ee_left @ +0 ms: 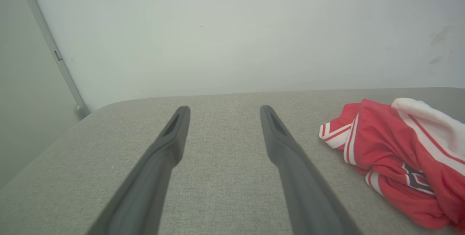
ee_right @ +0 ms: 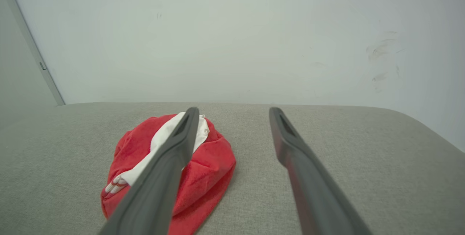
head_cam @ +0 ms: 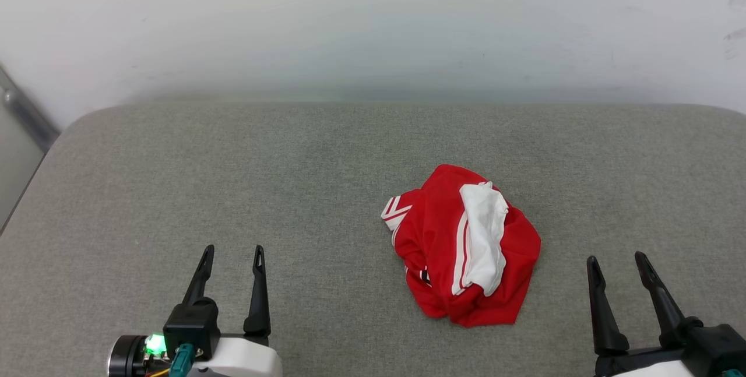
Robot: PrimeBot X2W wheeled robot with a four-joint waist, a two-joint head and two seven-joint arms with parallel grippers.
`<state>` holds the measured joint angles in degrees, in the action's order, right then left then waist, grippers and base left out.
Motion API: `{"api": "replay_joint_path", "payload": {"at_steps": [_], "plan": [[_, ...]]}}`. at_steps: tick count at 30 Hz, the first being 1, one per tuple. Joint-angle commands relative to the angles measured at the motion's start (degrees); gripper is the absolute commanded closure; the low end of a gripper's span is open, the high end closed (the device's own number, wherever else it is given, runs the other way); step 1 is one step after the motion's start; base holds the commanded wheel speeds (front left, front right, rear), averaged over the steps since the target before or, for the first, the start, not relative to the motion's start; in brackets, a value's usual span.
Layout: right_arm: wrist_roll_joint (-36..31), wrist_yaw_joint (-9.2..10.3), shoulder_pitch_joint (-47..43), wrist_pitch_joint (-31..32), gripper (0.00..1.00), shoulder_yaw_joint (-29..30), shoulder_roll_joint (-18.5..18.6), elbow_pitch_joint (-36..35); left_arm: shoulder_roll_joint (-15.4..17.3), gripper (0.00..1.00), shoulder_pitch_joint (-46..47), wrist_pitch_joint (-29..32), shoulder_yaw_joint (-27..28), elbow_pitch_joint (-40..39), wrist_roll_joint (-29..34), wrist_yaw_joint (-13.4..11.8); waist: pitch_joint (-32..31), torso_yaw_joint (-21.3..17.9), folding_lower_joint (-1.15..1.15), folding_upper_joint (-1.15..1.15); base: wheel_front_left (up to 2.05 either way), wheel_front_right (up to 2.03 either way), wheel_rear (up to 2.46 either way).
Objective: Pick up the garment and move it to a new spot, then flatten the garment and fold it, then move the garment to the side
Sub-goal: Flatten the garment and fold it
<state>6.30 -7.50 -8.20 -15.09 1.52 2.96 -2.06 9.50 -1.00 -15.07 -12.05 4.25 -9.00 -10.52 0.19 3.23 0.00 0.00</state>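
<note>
grey woven upholstery (head_cam: 233, 190) meets a pale scuffed wall (head_cam: 373, 16) in the head view, and the garment (head_cam: 466, 249) sits right of centre, a crumpled red heap with a white sleeve over it, while the left gripper (head_cam: 233, 249) and right gripper (head_cam: 616, 257) stand spread wide and empty, apart from it. from the left wrist, the thin cloth shows striped trim and a bit of dark numeral. from the right wrist it bulges behind one finger; i'd say lifting, flattening and folding all remain.
</note>
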Motion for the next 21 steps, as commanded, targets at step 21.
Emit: {"api": "replay_joint_path", "payload": {"at_steps": [21], "plan": [[0.2, 0.02, 0.1, -0.1, 0.00, -0.3, -0.2, -0.3, -3.8, 0.00, 0.8, -0.1, 6.3, 1.0, 4.9, 5.8, 0.4, 0.0, 0.00, 0.00, 0.00, 0.00, 0.00]]}}
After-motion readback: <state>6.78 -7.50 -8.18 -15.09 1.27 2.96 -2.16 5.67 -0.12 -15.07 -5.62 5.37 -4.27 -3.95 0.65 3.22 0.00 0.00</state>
